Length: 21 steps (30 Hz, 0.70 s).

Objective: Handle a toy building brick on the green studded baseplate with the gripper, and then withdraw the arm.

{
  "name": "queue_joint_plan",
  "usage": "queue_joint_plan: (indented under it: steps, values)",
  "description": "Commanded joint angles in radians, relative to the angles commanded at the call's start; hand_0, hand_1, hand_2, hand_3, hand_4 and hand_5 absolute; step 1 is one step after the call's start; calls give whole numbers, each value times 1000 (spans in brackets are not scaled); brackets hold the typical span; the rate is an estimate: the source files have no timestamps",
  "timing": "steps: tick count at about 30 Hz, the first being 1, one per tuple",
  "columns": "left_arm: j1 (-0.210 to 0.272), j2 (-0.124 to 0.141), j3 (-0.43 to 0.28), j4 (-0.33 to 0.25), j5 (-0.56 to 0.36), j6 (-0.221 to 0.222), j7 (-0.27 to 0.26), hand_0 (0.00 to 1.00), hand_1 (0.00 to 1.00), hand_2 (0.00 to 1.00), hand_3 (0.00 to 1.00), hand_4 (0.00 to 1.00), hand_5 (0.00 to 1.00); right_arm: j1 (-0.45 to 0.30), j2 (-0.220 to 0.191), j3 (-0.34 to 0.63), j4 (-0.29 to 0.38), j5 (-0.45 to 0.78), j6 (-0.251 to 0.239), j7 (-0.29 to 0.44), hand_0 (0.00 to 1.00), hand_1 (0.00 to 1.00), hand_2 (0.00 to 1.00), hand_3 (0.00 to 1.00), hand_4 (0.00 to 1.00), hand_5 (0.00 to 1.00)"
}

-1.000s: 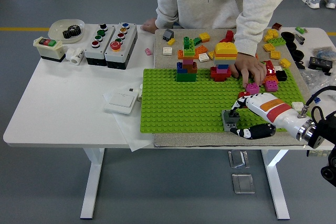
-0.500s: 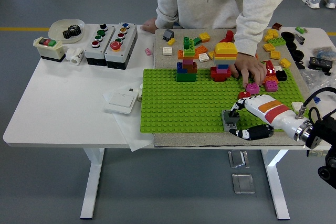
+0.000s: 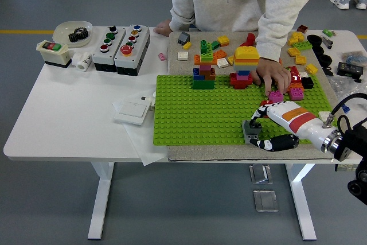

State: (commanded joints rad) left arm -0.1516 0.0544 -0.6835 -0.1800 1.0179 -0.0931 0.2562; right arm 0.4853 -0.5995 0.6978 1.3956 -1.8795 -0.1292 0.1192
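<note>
**Right hand almost still at the baseplate's lower right**

Since the earlier frame the right hand (image 3: 274, 124) had stayed almost still; nothing else had moved. Its fingers were curled around the grey brick (image 3: 250, 131), which sat at the baseplate's (image 3: 189, 119) lower-right edge, just left of the palm. A person's hand (image 3: 274, 76) rested on pink bricks (image 3: 287, 94) above. At upper left, a white bowl (image 3: 72, 30) held a black gear (image 3: 78, 34). No writing was legible.

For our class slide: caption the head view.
Robot's right hand grips a grey brick at the green studded baseplate's near edge.
</note>
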Motion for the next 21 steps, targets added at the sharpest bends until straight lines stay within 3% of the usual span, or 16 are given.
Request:
queue_joint_plan:
  steps: [9,21]
  values:
    - [1,-1,4,0,-5,0,-1,781,708,605,540,532,555,2,8,-1,-36,6,-2,1,668,671,726,613,787,453]
    - [4,0,15,0,-15,-1,-4,782,708,605,541,533,553,0,12,-7,-36,5,-3,1,667,671,726,613,787,451]
